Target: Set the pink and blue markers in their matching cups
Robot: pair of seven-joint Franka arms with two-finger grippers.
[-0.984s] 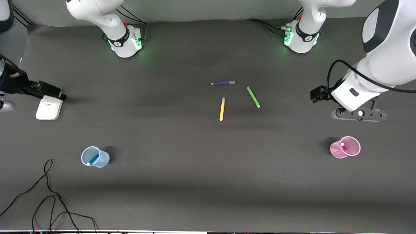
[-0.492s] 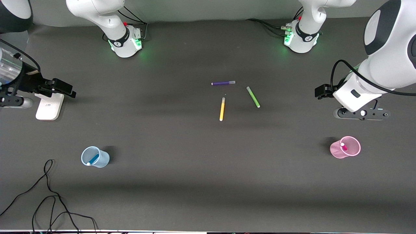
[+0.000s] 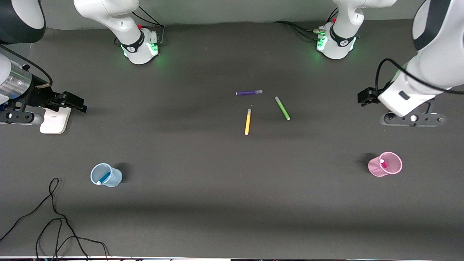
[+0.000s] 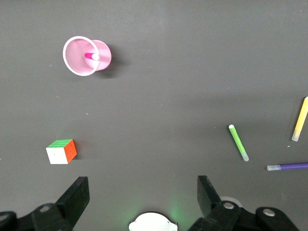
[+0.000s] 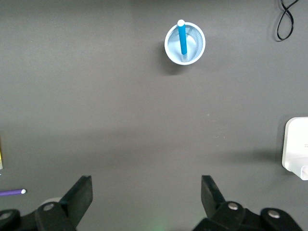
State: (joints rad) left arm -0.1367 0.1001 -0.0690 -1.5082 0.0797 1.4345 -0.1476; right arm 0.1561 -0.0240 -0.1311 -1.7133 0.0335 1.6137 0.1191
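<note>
Matte dark table (image 3: 203, 188); ribbed pink cup (image 3: 385, 164), slim pink marker (image 3: 382, 163) inside

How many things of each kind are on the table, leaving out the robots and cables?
Markers: 5: blue marker, pink marker, purple, yellow, green
Cups: 2: blue cup, pink cup
Puzzle cube: 1
White device: 1
Total: 9

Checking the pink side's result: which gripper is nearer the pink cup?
Left. The left gripper hangs open at the pink cup's end of the table; the right gripper, open, is at the other end.
</note>
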